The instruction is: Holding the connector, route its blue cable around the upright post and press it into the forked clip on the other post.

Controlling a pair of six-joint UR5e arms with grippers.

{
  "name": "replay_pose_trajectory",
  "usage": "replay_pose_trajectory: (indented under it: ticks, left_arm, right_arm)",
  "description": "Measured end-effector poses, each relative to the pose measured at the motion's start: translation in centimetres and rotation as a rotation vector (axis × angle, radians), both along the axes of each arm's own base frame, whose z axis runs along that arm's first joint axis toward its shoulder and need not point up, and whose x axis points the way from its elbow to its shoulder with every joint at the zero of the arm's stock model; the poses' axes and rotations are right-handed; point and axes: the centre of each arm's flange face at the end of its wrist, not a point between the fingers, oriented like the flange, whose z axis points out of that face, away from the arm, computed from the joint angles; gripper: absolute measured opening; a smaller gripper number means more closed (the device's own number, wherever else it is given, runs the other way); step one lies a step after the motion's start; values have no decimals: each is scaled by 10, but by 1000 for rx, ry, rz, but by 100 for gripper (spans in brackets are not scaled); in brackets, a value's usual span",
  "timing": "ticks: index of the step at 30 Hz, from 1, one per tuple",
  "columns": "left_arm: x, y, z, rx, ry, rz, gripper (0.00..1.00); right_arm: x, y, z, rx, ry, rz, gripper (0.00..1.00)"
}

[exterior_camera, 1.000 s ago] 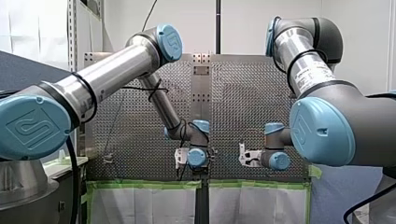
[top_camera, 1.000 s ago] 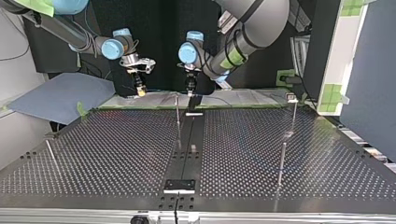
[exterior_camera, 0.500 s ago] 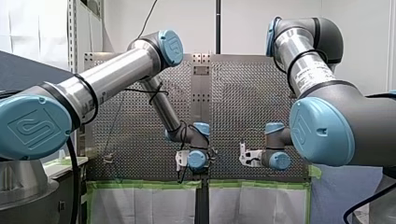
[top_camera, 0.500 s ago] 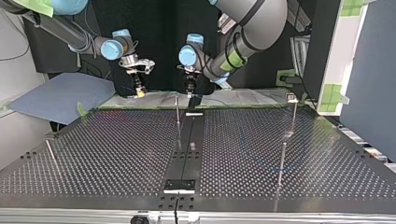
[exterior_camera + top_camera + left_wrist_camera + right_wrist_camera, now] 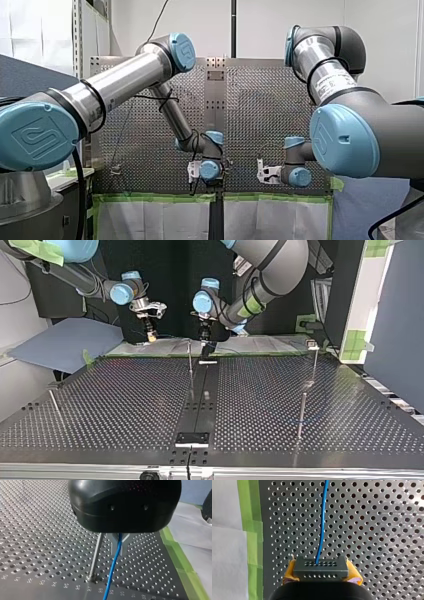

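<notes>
A silver perforated metal bench (image 5: 387,517) lies under both arms. My right end effector (image 5: 321,574), yellow-padded, is clamped on the dark grey rectangular connector (image 5: 321,566); its thin blue cable (image 5: 322,522) runs ahead. My left end effector (image 5: 119,550) pinches that cable beside a slim upright metal post (image 5: 96,552).

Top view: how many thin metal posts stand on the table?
4: the middle post at the view's middle; the far right post; the near right post, closer to the camera; the left post at the view's left edge. The arms may hide others.
</notes>
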Motion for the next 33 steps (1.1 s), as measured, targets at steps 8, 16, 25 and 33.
replay_pose_trajectory:
  ticks: [8, 16, 25, 33]
  left_arm:
    - [5, -3, -14, 8, 18, -2, 9]
    - [22, -9, -4, -9, 9, 5, 9]
    - [45, -11, 12, -14, 6, 10, 9]
    - [59, -9, 21, -1, 9, 12, 9]
  right_arm:
    - [-1, -5, 1, 15, 6, -4, 0]
    - [-3, -8, 2, 17, 6, -8, 0]
    - [-4, -25, 9, 6, -3, -18, 0]
    - [-7, -42, 18, -13, -10, -31, 0]
